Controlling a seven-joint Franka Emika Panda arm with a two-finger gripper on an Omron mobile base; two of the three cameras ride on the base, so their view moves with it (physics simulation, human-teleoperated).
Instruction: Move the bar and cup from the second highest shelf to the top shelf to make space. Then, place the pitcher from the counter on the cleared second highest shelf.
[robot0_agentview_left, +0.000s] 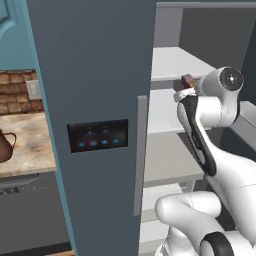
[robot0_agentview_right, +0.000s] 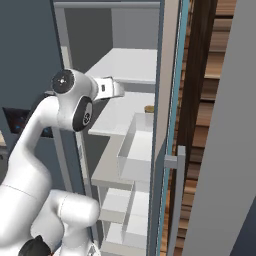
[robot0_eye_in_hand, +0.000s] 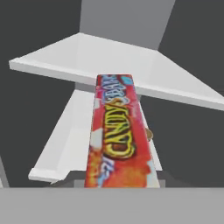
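The red bar (robot0_eye_in_hand: 118, 131), printed "CANDY BAR", runs lengthwise up the hand view from the bottom edge, and its far end overlaps the front edge of the top shelf (robot0_eye_in_hand: 87, 52). My gripper (robot0_agentview_left: 186, 86) is shut on the bar (robot0_agentview_left: 188, 80) in front of the cabinet, at about the height of the top shelf (robot0_agentview_left: 175, 62). The fingers are hidden under the bar. The tan cup (robot0_agentview_right: 149, 108) stands on the second highest shelf (robot0_agentview_right: 117, 117), and a sliver of the cup (robot0_eye_in_hand: 149, 134) peeks out behind the bar. The brown pitcher (robot0_agentview_left: 4, 145) sits on the counter (robot0_agentview_left: 30, 142) far left.
The grey cabinet door (robot0_agentview_left: 95, 75) with a dark control panel (robot0_agentview_left: 97, 136) and a long handle (robot0_agentview_left: 140, 155) stands left of the shelves. A clear bin (robot0_agentview_right: 137, 147) is fixed to the inside of the open right door. The open door edge (robot0_agentview_right: 172, 125) bounds the right side.
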